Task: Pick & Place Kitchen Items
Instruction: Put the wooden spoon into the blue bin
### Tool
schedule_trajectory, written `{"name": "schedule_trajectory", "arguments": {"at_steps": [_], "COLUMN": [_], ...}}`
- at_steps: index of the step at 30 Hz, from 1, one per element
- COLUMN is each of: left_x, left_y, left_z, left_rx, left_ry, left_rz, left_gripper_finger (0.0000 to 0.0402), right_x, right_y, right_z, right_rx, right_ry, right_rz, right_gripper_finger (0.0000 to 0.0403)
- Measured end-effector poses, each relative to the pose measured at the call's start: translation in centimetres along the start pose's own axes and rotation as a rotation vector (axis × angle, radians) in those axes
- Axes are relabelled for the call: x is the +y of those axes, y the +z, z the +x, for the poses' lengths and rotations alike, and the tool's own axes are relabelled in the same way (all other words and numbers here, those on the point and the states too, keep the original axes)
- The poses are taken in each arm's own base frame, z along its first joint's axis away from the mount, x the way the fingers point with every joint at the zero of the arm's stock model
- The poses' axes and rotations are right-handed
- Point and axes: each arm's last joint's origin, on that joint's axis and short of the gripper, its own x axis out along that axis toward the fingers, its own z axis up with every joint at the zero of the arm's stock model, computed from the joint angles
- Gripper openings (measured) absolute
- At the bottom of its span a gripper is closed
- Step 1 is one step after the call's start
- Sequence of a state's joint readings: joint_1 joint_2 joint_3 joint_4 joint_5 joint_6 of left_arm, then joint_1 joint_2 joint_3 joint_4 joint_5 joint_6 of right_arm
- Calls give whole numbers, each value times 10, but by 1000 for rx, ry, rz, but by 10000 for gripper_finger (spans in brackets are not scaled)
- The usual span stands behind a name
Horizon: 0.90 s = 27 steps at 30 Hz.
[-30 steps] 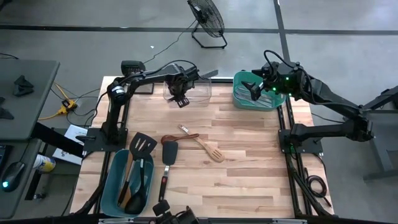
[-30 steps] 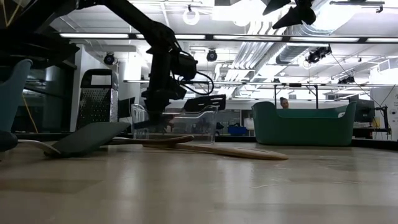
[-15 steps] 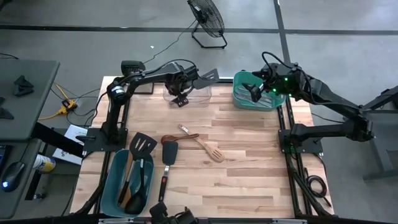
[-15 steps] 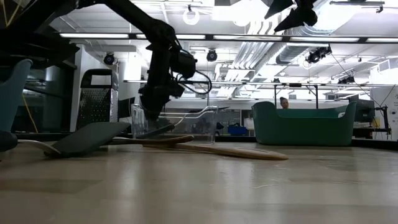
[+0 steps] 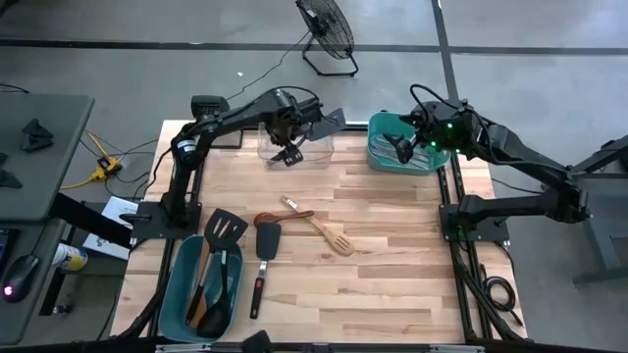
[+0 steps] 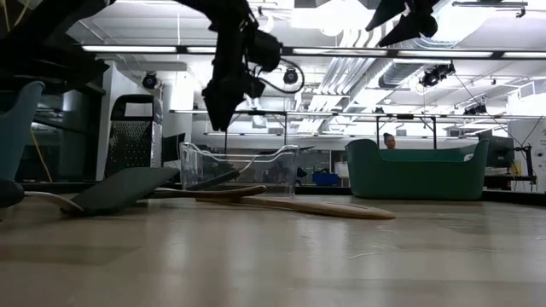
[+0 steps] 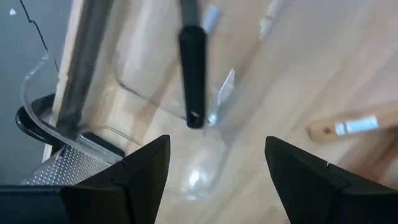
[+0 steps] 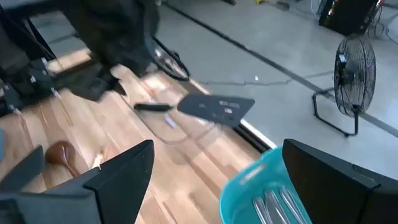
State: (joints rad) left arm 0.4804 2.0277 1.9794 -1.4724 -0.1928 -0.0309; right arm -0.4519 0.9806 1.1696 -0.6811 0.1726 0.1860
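A black turner (image 5: 327, 122) lies slanted in the clear bin (image 5: 312, 157) at the far edge. Its handle (image 7: 191, 74) is down inside, and its blade (image 8: 217, 107) sticks out over the bin's far right rim. My left gripper (image 5: 287, 154) hangs open above the bin, pointing down, clear of the turner. My right gripper (image 5: 400, 147) stands open above the teal tub (image 5: 378, 157) at the far right, which holds silvery pieces (image 8: 273, 200). At mid-table lie a wooden spoon (image 5: 285, 216), a wooden slotted spatula (image 5: 335, 239), and another black turner (image 5: 224, 227), (image 5: 266, 241).
A second teal tub (image 5: 177, 284) at the near left holds several long-handled utensils. A metal grater (image 6: 132, 136) stands beside the clear bin on its left. The table's near right half is bare wood (image 5: 392, 284). A floor fan (image 5: 329, 34) stands beyond the far edge.
My left gripper has let go of the black turner and risen straight up from the clear bin. The turner lies slanted: its handle is down in the bin and its blade pokes up over the rim.
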Motion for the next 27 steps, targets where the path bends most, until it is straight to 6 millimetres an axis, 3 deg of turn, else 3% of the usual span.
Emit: {"name": "schedule_trajectory", "arguments": {"at_steps": [9,15,19,27], "left_x": [-55,-81,-93,-115], "left_y": [-16,-29,-35,-50], "left_z": [-19,-34,-29,-2], "left_rx": [34,-5,6,52], "left_ry": [12,52,52,20], "left_rz": [93,165,186,221], "left_gripper_finger": [260,260,260,260], "right_x": [-1,0,0,0], "right_y": [-3,-3,-4,-5], "right_z": [-1,-3,-4,-4], "right_rx": [24,27,34,46], "right_ry": [-4,43,42,44], "right_rz": [-12,-20,-33,-35], "right_gripper_finger": [349,349,349,349]}}
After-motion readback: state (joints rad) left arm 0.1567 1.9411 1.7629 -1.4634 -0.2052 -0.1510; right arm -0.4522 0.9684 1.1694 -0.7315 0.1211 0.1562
